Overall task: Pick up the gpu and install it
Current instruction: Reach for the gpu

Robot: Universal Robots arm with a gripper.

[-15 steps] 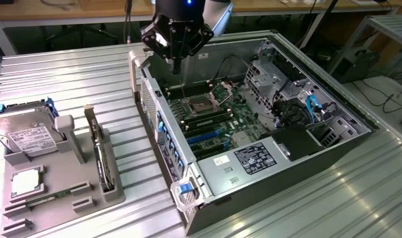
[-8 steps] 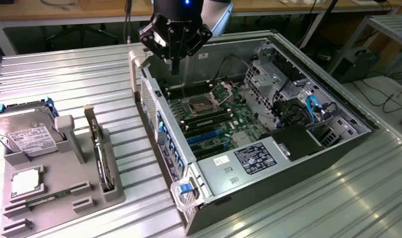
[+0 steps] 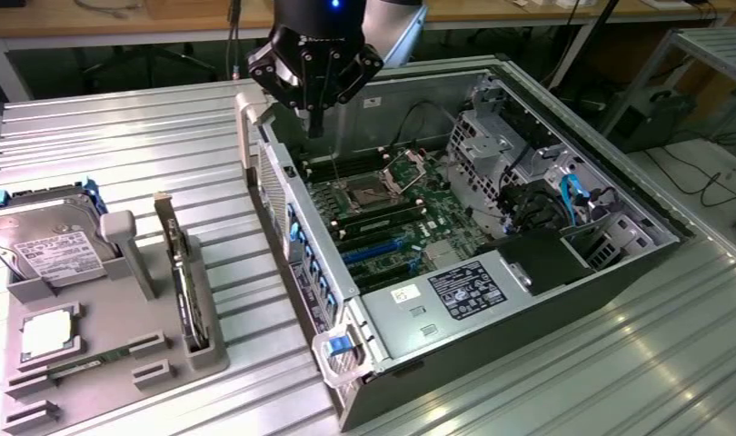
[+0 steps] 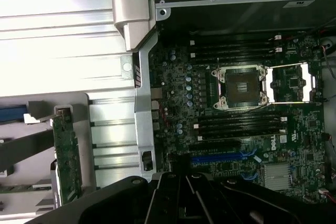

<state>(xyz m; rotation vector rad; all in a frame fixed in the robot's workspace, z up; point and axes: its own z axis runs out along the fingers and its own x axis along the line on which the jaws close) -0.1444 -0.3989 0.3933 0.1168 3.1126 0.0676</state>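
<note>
- In the exterior view, the claw (image 3: pixel 316 130) is hanging over the rear edge of the open computer case (image 3: pixel 271 182), its fingers pressed together and gripping nothing.
- The gpu (image 3: pixel 180 272) is standing on its thin edge in a slot of the grey tray (image 3: pixel 114 363), which is resting on the ribbed tabletop (image 3: pixel 138 136) outside the case.
- From the claw, the gpu is lying toward the exterior view's left and nearer the camera, well apart, with the case's rear wall between them.
- Its long axis is running from far to near in this view, roughly alongside that rear wall.
- A hard drive (image 3: pixel 41 241) is sitting at the tray's far end, apart from the card.
- In the wrist view, the camera is looking down onto the motherboard (image 4: pixel 231 124), with the empty CPU socket (image 4: pixel 244 87) showing.
- The gpu (image 4: pixel 67 156) is showing here as a narrow green strip on edge, off to the side of the case's rear bracket and clear of the claw's dark body.
- Judging from this, the pick-up is not yet done: the card is sitting untouched in its slot.
</note>
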